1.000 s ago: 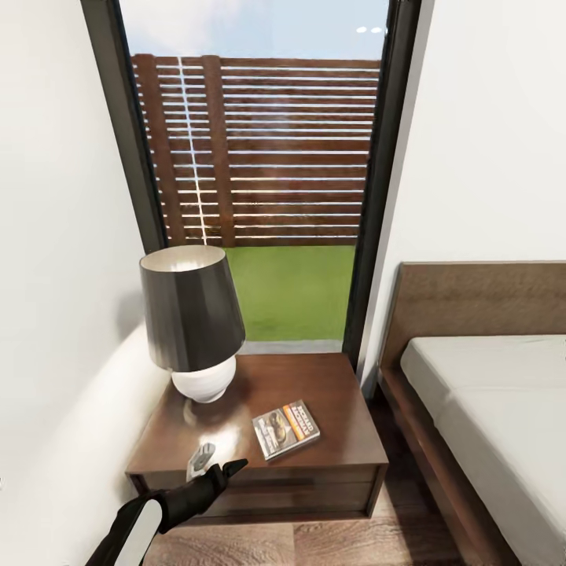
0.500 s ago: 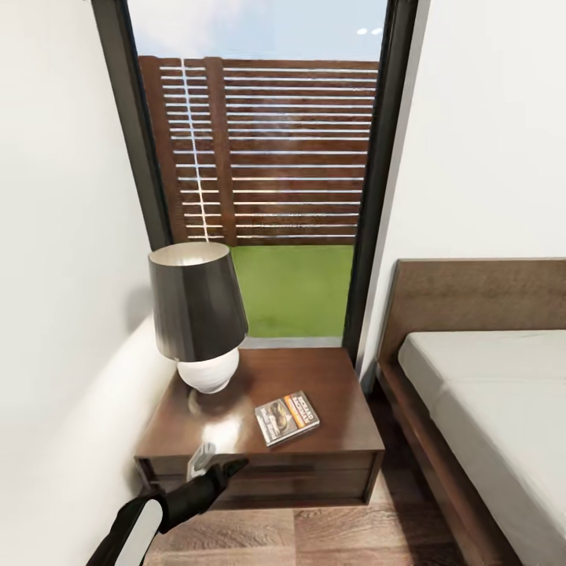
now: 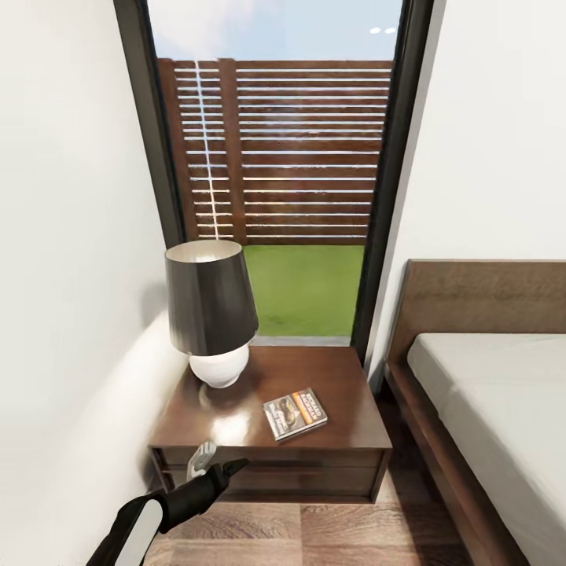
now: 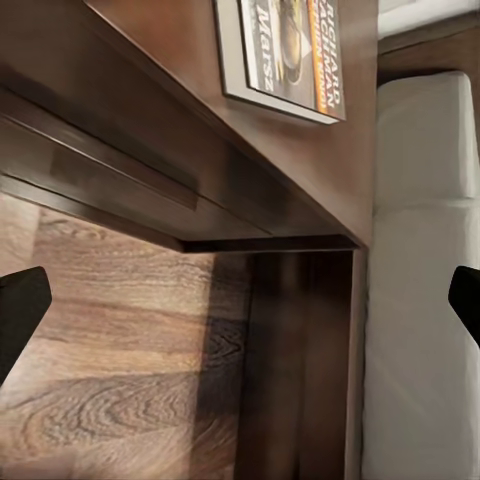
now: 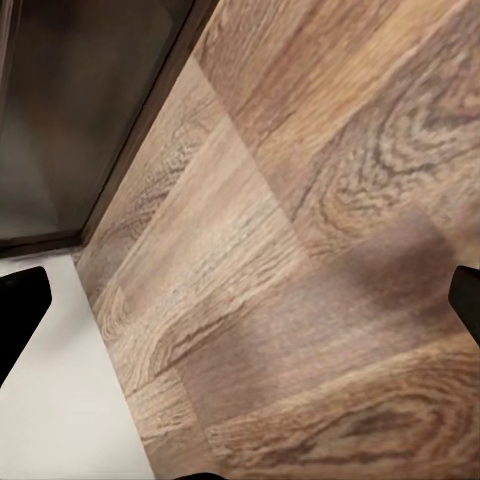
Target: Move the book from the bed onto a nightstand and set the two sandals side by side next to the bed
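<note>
The book (image 3: 295, 413), dark with an orange band, lies flat on the glossy top of the dark-brown nightstand (image 3: 236, 428), near its front right. The wrist view shows the book (image 4: 290, 50) above the nightstand's front edge (image 4: 190, 185). My left gripper (image 3: 216, 465) hovers open and holds nothing, just in front of the nightstand's front left edge; its fingertips (image 4: 20, 310) stand wide apart. My right gripper (image 5: 240, 300) is open over bare wood floor. The bed (image 3: 503, 393) with its grey mattress stands to the right. The sandals are out of view.
A dark-shaded lamp (image 3: 211, 310) stands on the nightstand's back left. A white wall (image 3: 71, 314) closes the left side. A tall window (image 3: 275, 181) is behind, and a narrow strip of plank floor (image 3: 393, 472) runs between nightstand and bed.
The whole picture has shifted and the nightstand looks a little farther: the camera has moved. The book lies where it was, and my left arm keeps its pose.
</note>
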